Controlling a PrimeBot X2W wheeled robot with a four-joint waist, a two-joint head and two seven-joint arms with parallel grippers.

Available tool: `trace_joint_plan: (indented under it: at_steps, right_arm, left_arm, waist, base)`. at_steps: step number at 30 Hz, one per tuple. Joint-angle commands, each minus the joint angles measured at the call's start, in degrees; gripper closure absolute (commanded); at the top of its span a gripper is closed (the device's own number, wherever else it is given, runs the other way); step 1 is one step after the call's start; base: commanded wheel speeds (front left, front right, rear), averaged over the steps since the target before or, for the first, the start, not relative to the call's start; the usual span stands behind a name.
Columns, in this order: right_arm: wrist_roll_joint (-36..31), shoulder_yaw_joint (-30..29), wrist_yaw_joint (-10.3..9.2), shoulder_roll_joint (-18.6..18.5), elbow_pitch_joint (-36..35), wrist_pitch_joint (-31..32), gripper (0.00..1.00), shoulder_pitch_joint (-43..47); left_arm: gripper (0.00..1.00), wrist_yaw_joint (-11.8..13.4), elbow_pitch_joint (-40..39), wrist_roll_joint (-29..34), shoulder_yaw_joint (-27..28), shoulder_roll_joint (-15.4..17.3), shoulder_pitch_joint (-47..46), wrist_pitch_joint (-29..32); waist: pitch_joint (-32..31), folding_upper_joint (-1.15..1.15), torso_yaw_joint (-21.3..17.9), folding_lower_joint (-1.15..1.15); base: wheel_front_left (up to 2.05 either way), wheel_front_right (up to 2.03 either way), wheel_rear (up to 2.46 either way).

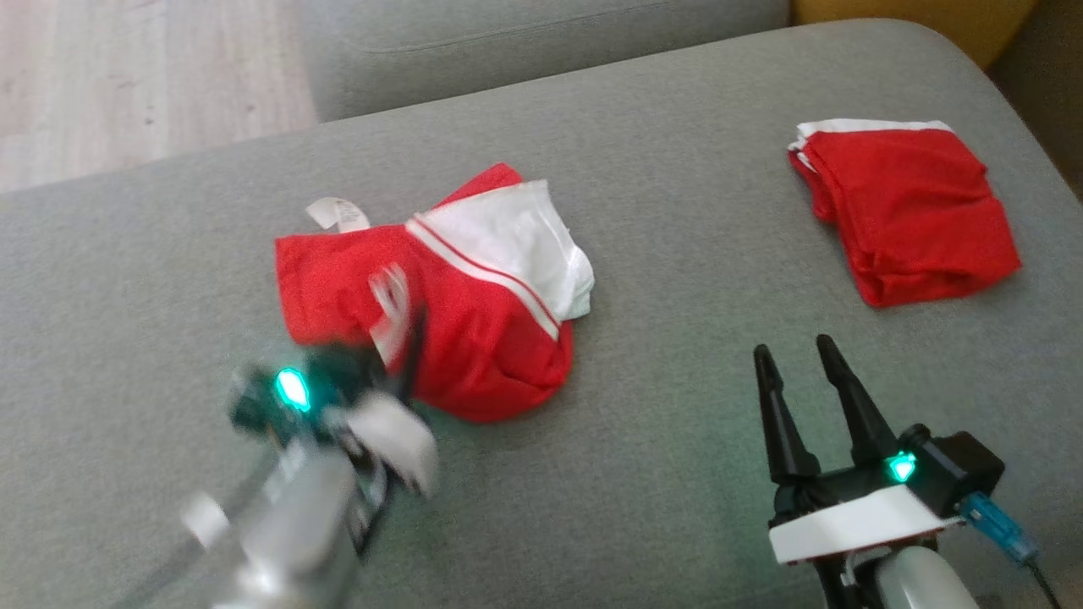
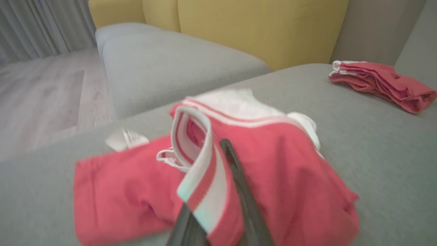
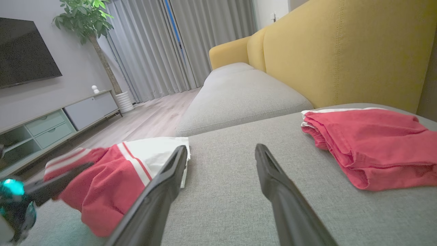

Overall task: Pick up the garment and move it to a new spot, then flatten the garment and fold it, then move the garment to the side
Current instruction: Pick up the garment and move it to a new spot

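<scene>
between garment (image 1: pixel 440 321) and folded pile (image 1: pixel 905 211), bare grey cushion (image 1: pixel 677 211)

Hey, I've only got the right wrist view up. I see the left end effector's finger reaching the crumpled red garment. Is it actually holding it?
Observer: Yes. In the left wrist view the left end effector has the garment's striped band pinched between its fingers.
Operator: Is the whole thing off the cushion?
Observer: No. From above, in the head view, just that band is raised. The rest of the crumpled garment lies on the sofa cushion.
Operator: Anything sticking out I should watch?
Observer: A white care label pokes out from the garment's far left edge.
</scene>
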Motion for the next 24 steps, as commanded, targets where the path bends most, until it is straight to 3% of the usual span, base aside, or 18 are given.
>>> trace_joint_plan:
  at_steps: [1,2,4,5,12,17,24]
  right_arm:
    - [0.2,0.4,-0.04,0.4,-1.4,-0.6,0.0,-0.6]
    - [0.2,0.0,-0.04,0.4,-1.2,-0.6,0.0,-0.2]
    - [0.1,-0.8,-0.04,0.4,-0.8,-0.6,0.0,0.7]
    - [0.0,-1.0,-0.04,0.4,-0.5,-0.6,0.0,1.2]
    - [-0.3,-3.7,-0.04,0.4,0.9,-0.6,0.0,4.2]
    - [-1.5,-5.4,-0.04,0.5,1.2,-0.6,0.0,5.5]
    - [-4.0,-6.9,-0.04,0.5,0.9,-0.6,0.0,7.8]
  left_arm:
    - [1.0,0.9,-3.3,-0.6,1.5,-0.1,0.5,-0.7]
    - [0.9,1.4,-4.6,-0.3,0.9,-0.6,2.7,-0.7]
    - [0.37,2.4,-7.3,0.0,0.0,-1.3,6.5,-0.8]
    - [0.0,2.9,-8.6,0.1,-0.4,-1.6,8.1,-0.8]
    - [0.0,8.9,-21.9,1.9,-0.6,-2.3,18.6,-0.8]
    - [0.0,13.5,-32.3,3.1,4.3,-1.3,24.5,-0.8]
    - [0.0,16.3,-42.5,5.1,10.6,0.0,33.0,-0.8]
  waist:
    - [-0.3,0.0,1.1,-0.01]
    - [-0.6,0.0,1.7,-0.01]
    - [-1.6,0.0,3.1,-0.01]
    - [-2.2,0.0,3.8,-0.01]
    - [-6.6,0.0,8.2,-0.01]
    - [-9.4,0.0,10.7,-0.01]
    - [-12.1,0.0,12.7,-0.01]
  base:
    - [0.0,0.0,0.0]
    - [0.0,0.0,0.0]
    - [0.0,0.0,0.0]
    - [0.0,0.0,0.0]
    - [0.0,0.0,0.0]
    - [0.0,0.0,0.0]
    - [0.0,0.0,0.0]
